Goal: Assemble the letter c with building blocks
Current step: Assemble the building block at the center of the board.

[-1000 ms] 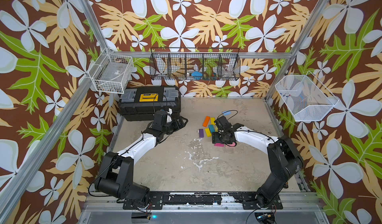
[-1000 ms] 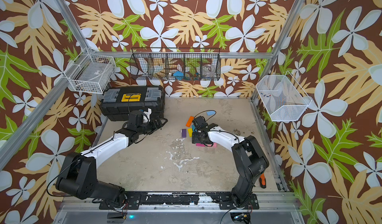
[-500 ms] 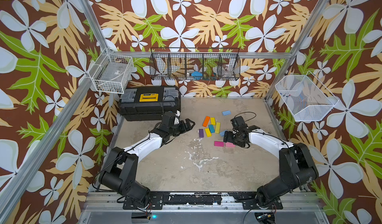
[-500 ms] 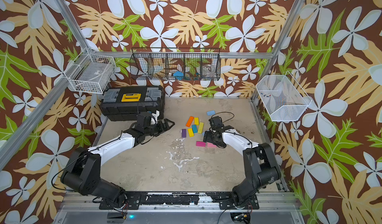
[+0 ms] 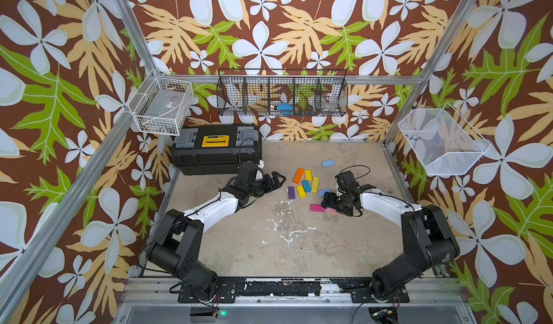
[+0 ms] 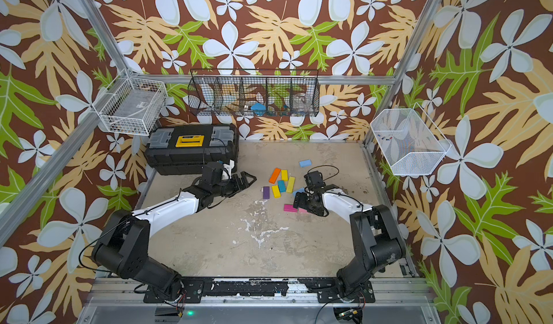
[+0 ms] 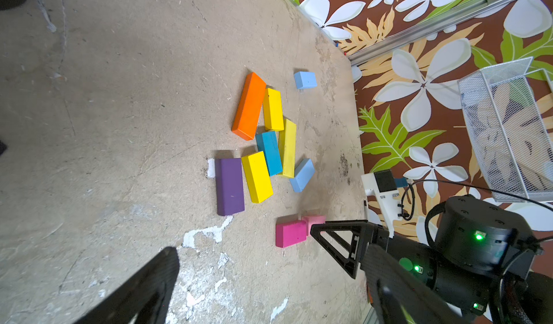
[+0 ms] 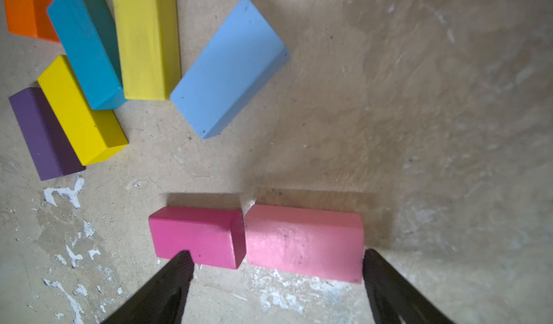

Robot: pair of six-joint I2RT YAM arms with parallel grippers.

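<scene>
The building blocks lie loose on the floor: orange (image 5: 298,175), teal (image 5: 306,185), purple (image 5: 291,192), three yellow ones and a light blue one (image 5: 323,192) in a cluster. Another light blue block (image 5: 327,163) sits apart behind them. A magenta block (image 8: 197,235) and a pink block (image 8: 302,241) lie end to end. My right gripper (image 8: 275,259) is open just above them, with one finger (image 8: 176,271) at the magenta block's near edge and the other past the pink block's end. My left gripper (image 5: 276,179) is open and holds nothing, left of the cluster.
A black toolbox (image 5: 215,153) stands at the back left, just behind my left wrist. Wire baskets hang on the left (image 5: 161,110), back (image 5: 281,96) and right (image 5: 440,143) walls. White paint marks (image 5: 287,235) spot the middle of the floor.
My right jaws have spread wider around the pink and magenta blocks, and that arm's elbow has swung out to the right. My left gripper has moved right, toward the cluster.
</scene>
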